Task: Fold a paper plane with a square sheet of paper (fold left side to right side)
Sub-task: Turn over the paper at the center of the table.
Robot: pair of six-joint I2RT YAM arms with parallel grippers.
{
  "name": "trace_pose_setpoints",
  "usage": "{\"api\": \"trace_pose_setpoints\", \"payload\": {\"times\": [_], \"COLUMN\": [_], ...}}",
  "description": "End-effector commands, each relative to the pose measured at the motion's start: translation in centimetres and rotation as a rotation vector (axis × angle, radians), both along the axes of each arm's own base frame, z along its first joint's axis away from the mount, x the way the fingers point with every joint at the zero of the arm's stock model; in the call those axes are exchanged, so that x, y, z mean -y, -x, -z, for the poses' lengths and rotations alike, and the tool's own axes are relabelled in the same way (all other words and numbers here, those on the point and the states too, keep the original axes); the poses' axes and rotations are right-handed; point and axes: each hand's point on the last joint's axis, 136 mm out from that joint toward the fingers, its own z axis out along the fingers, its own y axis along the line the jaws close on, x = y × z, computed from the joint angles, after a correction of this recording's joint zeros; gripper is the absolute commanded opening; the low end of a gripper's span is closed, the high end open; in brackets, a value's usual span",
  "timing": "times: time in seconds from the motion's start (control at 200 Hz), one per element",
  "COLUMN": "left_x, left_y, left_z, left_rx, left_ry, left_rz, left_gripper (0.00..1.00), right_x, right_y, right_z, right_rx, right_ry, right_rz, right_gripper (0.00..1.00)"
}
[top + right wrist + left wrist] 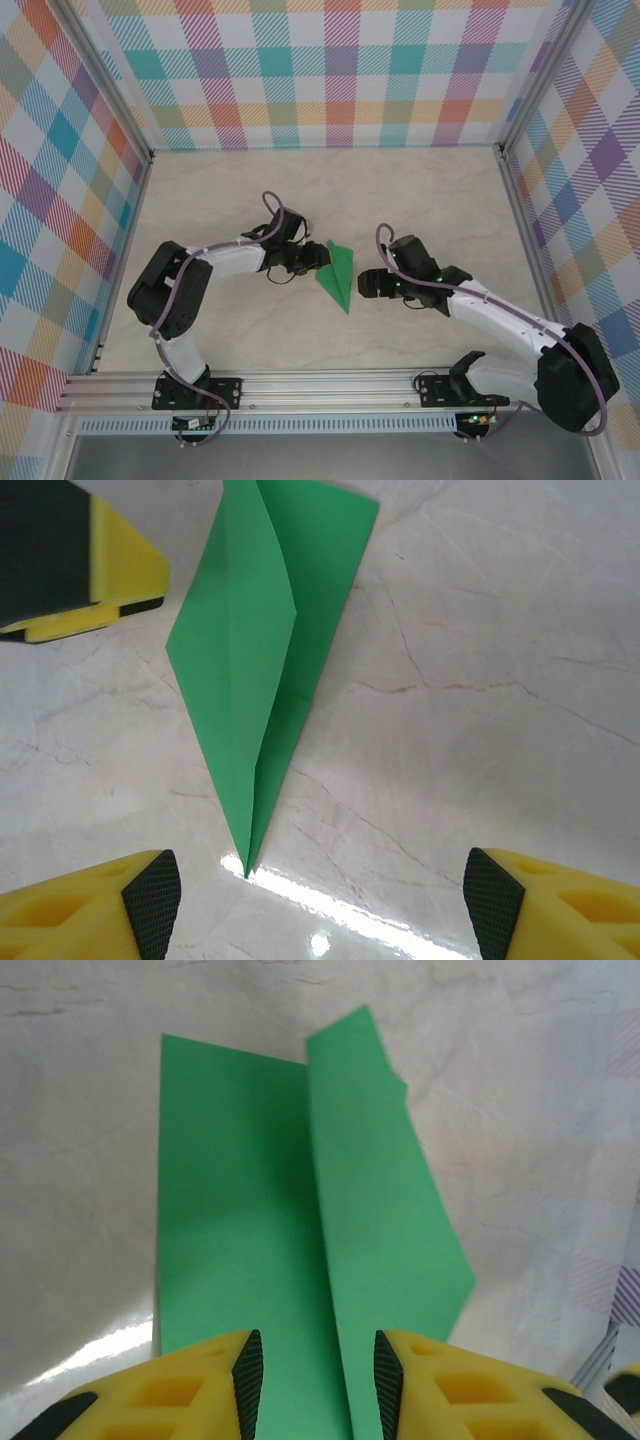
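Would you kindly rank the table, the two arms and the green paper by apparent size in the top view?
1. the table
2. the left arm and the right arm, about alike, so tied
3. the green paper, clearly smallest

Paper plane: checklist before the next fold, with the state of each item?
1. Dart shape formed: ok. The paper plane is narrow, with its pointed tip toward the arm bases.
2. Layers aligned: not ok. In the left wrist view one flap juts past the other at the far edge, and its corner is notched.
3. Left gripper positioned: ok. Its pads are apart and straddle the centre crease.
4. Right gripper free: ok. It is wide open, with the tip lying ahead between its fingers, untouched.
5. Paper lying flat on the table: cannot tell. The upper flap may be lifted along the crease.
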Motion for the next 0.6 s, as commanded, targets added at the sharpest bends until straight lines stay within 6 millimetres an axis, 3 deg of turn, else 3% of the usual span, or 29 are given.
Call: {"api": "trace_pose_setpoints", "payload": {"times": [0.0, 0.425, 0.595], "left_x": [1.7, 4.4, 4.7], "left_y": [-1.7, -3.1, -3.5], "left_z": [-0.6, 1.3, 0.6], "left_rx": [0.034, -0.006, 0.012], "left_ry": [0.041, 0.06, 0.062], "left_rz": [-0.003, 0.031, 0.031], "left_gripper": [0.36, 0.33, 0.29], "right_x": [0.1, 1.2, 1.1], "right_y": [0.6, 1.7, 1.8], "right_z": [-0.9, -1.5, -1.6], "right_rx": [0.014, 0.041, 0.037], "right_ry": [-0.046, -0.061, -0.067], "right_rz": [0.012, 0.028, 0.023], "right_gripper": [0.77, 0.78, 0.8]}}
